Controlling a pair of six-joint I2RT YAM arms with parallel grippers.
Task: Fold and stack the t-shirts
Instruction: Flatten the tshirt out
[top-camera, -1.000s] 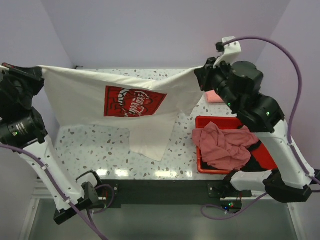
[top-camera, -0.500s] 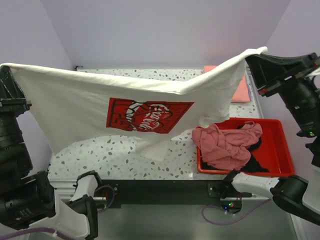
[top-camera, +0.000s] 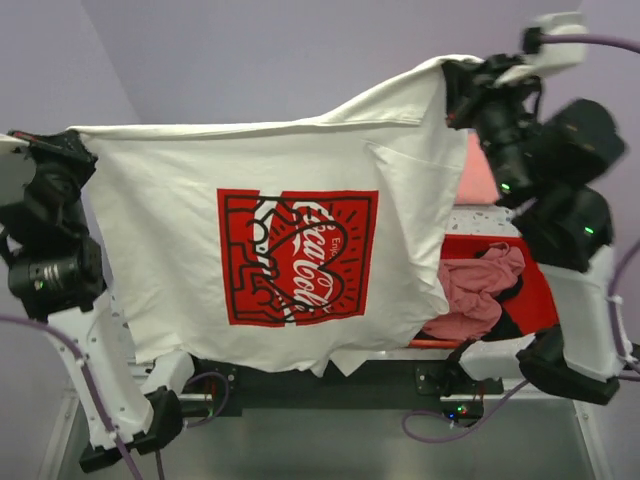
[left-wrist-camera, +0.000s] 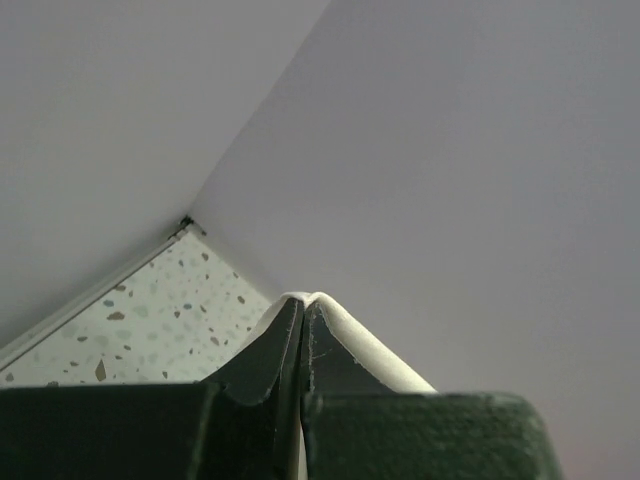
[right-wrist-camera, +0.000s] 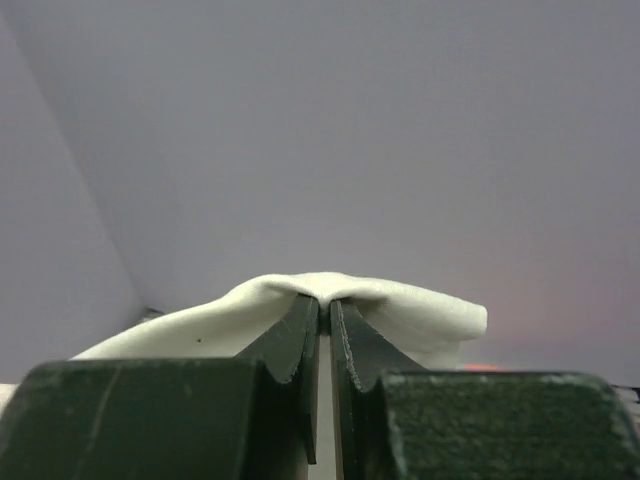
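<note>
The white t-shirt (top-camera: 180, 220) with the square red Coca-Cola print (top-camera: 297, 257) hangs spread out in the air, held by its top corners, and hides most of the table. My left gripper (top-camera: 72, 140) is shut on its left corner; the white cloth (left-wrist-camera: 340, 330) folds over my tips (left-wrist-camera: 303, 302). My right gripper (top-camera: 455, 80) is shut on the right corner, with white cloth (right-wrist-camera: 400, 305) draped over my tips (right-wrist-camera: 325, 303). A dusty-pink shirt (top-camera: 470, 295) and a black one (top-camera: 507, 322) lie crumpled in the red bin. A salmon-pink shirt (top-camera: 477, 170) lies behind the right arm.
The red plastic bin (top-camera: 545, 300) stands at the right of the speckled table, partly hidden by the hanging shirt. The purple walls close in behind and at both sides. A corner of the table (left-wrist-camera: 150, 320) shows in the left wrist view.
Both arms have swung the white shirt toward the camera. It now hangs flat with the print facing full on. The right gripper moved up and the left one is back about where it was.
</note>
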